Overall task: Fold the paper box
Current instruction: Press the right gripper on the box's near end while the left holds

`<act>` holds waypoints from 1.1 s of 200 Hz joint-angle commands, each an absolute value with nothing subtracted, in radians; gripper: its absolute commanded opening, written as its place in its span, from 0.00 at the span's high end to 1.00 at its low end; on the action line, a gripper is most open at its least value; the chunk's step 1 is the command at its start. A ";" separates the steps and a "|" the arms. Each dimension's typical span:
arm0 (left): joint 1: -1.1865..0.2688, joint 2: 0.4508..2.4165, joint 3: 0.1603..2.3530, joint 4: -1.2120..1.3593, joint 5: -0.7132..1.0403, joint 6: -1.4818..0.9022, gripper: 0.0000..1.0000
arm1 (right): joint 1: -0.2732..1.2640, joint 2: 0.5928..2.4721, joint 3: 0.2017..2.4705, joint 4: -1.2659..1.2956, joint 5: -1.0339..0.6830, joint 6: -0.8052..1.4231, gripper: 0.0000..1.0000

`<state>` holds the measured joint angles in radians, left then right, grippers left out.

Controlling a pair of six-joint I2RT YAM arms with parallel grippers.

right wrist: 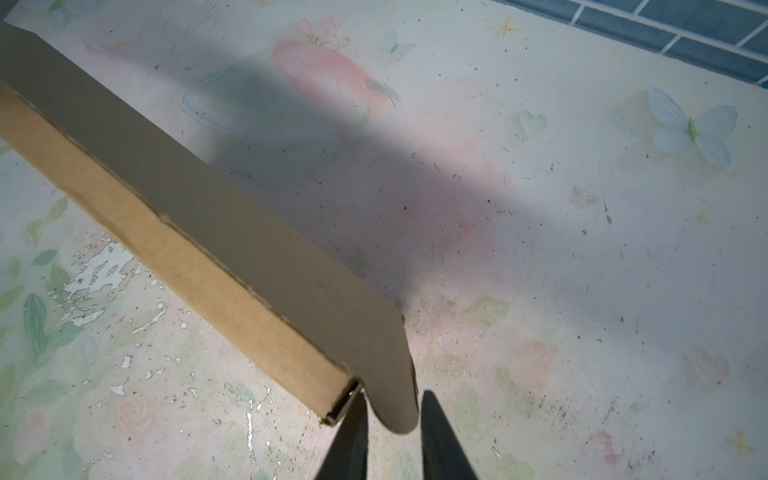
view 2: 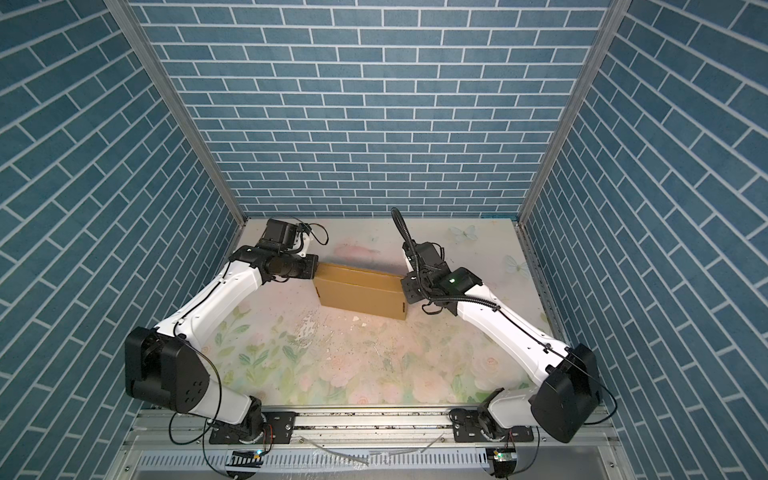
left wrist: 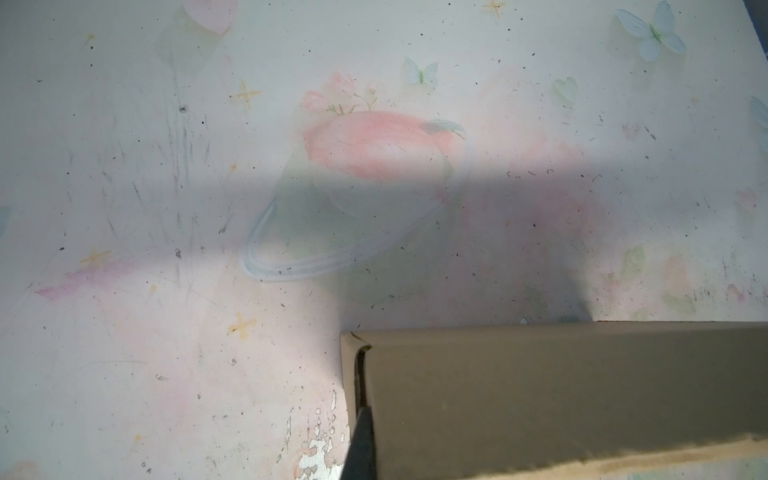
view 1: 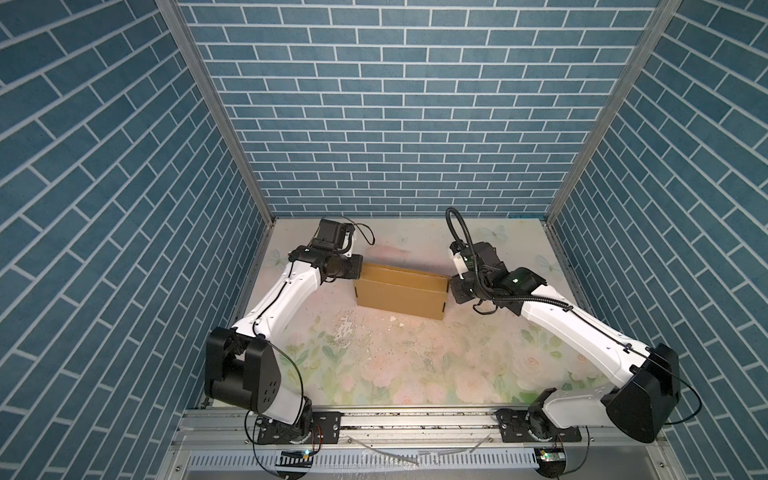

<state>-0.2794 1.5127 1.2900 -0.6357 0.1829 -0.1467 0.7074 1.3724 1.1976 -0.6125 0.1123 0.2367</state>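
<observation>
the paper box (view 1: 401, 291) sits folded up toward the back of your floral table (view 1: 374, 365), between both arms. your left gripper (view 1: 352, 272) is closed tight at its left end, one finger (left wrist: 360, 440) against the end wall; your right gripper (right wrist: 394, 395) has fingers apart, straddling the rounded flap corner

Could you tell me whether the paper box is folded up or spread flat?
Folded up: the paper box shows a top and front wall; one rounded end flap sticks out untucked.
</observation>
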 commanded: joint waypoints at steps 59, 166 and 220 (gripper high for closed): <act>-0.285 1.525 1.302 -0.733 0.184 -0.141 1.00 | 0.679 1.426 1.245 -0.587 0.062 0.244 0.91; -0.299 1.534 1.302 -0.733 0.201 -0.148 1.00 | 0.678 1.470 1.308 -0.594 0.004 0.301 0.96; -0.298 1.545 1.374 -0.811 0.221 -0.111 1.00 | 0.678 1.473 1.325 -0.609 0.000 0.272 0.97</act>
<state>-0.2840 1.5219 1.3327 -0.7147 0.1822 -0.1398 0.6727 1.4601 1.2613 -0.6140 0.0452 0.2642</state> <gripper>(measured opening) 0.053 0.046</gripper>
